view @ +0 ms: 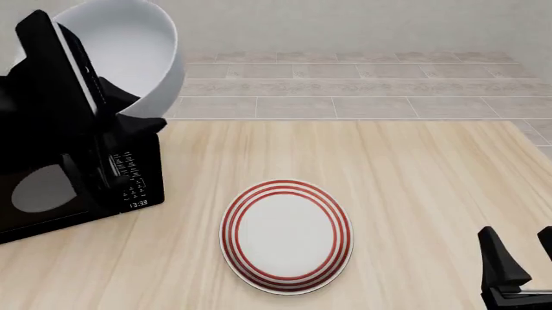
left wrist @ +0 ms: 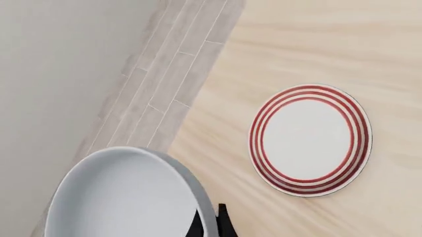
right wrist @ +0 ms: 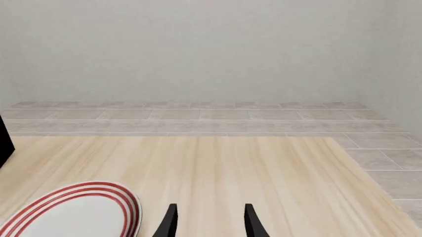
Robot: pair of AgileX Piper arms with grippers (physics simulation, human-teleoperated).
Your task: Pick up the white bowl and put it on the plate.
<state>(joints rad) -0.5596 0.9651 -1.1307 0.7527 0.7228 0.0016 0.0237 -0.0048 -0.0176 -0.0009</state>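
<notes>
left claw [left wrist: 209, 222] clamped on white bowl [view: 129, 51] | right claw [right wrist: 209, 219] apart | plate [view: 286, 236] bare

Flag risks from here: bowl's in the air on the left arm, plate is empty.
1. The white bowl hangs steeply tilted, and the left pincer seems to pinch only its rim; it could slip or swing in transit.
2. It is held high beside the microwave, with the plate well off to the right; a low path may clip the microwave.
3. The bowl looks about as wide as the plate, so an off-centre release could tip it off.
</notes>
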